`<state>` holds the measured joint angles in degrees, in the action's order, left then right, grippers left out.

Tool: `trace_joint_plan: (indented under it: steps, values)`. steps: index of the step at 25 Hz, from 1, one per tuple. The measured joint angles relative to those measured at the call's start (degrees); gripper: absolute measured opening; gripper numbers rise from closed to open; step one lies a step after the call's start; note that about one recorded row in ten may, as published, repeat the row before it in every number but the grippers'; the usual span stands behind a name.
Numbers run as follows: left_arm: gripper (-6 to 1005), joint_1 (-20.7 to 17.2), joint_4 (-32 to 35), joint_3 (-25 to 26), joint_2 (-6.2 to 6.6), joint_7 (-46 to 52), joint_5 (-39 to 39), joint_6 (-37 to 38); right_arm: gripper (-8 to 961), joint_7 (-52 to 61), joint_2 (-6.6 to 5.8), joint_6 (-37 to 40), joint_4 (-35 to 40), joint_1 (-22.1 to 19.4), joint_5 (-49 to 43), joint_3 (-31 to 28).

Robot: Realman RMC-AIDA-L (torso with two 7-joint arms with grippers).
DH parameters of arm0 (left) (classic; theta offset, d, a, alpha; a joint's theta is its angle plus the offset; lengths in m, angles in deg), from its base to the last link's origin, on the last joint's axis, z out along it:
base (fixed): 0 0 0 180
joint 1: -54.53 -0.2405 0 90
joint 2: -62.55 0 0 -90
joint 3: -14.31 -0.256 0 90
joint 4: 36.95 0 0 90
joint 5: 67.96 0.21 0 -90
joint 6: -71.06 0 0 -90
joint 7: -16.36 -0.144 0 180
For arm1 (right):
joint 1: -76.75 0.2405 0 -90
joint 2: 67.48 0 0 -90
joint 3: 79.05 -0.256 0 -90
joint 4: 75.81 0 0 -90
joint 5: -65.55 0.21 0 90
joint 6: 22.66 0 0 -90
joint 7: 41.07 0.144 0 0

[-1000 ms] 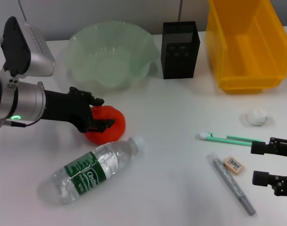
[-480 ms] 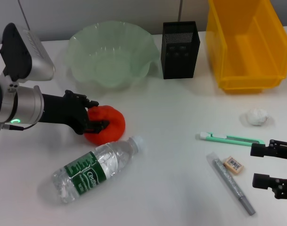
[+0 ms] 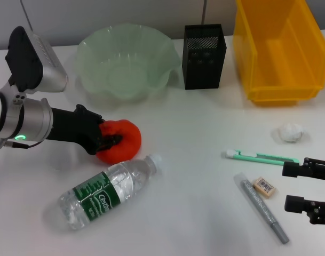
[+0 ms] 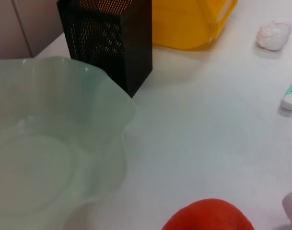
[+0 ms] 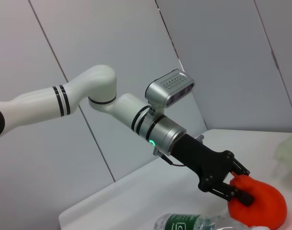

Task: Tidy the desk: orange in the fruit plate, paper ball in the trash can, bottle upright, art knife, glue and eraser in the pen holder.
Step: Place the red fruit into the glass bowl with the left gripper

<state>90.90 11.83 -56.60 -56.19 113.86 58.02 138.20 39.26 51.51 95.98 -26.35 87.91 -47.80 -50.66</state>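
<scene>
Red-orange, the orange (image 3: 120, 141) sits at centre left of the head view, below the fruit plate (image 3: 125, 40) and above the bottle (image 3: 104, 192). The left gripper (image 3: 110, 140) has closed further and now clamps it; lifting can follow. The right gripper (image 3: 305, 185) remains spread, lower right.

The left hand (image 5: 241, 189) grips the orange (image 5: 258, 203), black fingers (image 5: 240, 196) pressed against its side. A bottle (image 5: 198, 224) lies just beside the orange on the white surface (image 5: 136, 211).
</scene>
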Motion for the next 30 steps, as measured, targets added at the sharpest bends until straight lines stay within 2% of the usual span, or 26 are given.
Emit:
trace_joint_plan:
  steps: [4, 7, 11, 12, 13, 19, 23, 30]
  values:
    - [302, -0.3, 2.2, -0.5, 0.0, 0.1, -0.5, 1.2, 768, 0.0, -0.05, -0.2, -0.2, 0.0, -0.1, 0.0]
    - [286, -0.5, 3.9, -0.5, 0.0, 0.7, -0.6, 2.9, 768, 0.0, -0.07, -0.3, -0.2, -0.1, 0.0, 0.0]
    - [265, -1.7, 11.3, -1.3, 0.0, 3.6, -0.4, 7.1, 768, 0.0, -0.15, -0.6, -0.2, -0.1, 0.1, -0.1]
    - [260, -1.7, 11.3, -1.3, 0.0, 3.6, -0.4, 7.1, 768, 0.0, -0.17, -0.8, -0.2, 0.0, 0.1, -0.1]
    - [255, -2.8, 15.7, -2.0, 0.07, 5.1, -0.3, 7.8, 768, 0.0, -0.17, -0.9, -0.2, 0.0, 0.1, -0.1]
    - [221, -5.3, 25.1, -2.3, 0.07, 7.0, -0.7, 7.5, 768, -0.1, -0.16, -1.1, -0.2, 0.2, 0.0, -0.1]
    - [188, -4.7, 26.2, -3.3, 0.0, 7.3, -1.6, 2.4, 767, -0.6, -0.12, -1.1, -0.4, 0.3, 0.0, -0.1]
    - [127, -0.4, 20.3, -6.2, -0.08, 7.2, -2.4, -11.2, 767, -1.2, -0.12, -1.1, -1.7, 0.3, -0.3, 0.1]
